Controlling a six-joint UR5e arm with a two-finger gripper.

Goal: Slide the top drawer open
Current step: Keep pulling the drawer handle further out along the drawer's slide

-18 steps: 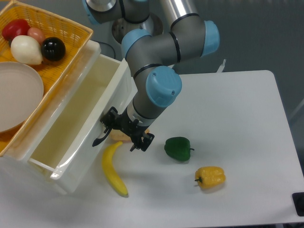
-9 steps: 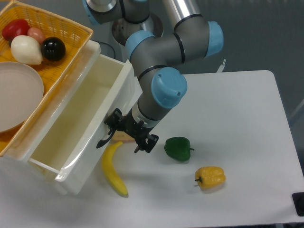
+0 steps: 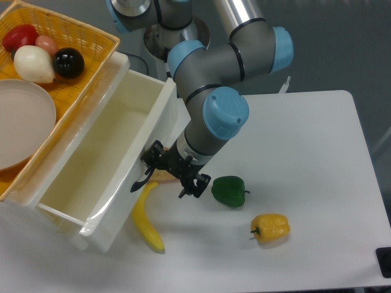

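Cream drawer (image 3: 104,159) standing open, showing nothing inside; gripper (image 3: 174,174) open at its black handle (image 3: 142,181); banana (image 3: 146,213) lying just below.

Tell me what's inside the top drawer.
The top drawer shows only bare cream floor and walls; nothing lies in the visible part. Its rear end, beneath the basket, is hidden.

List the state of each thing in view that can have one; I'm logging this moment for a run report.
top drawer: pulled well open, inside looks empty
gripper: at the drawer front by the black handle; open
banana: lying flat, partly under the drawer front
green pepper: on the table
yellow pepper: on its side
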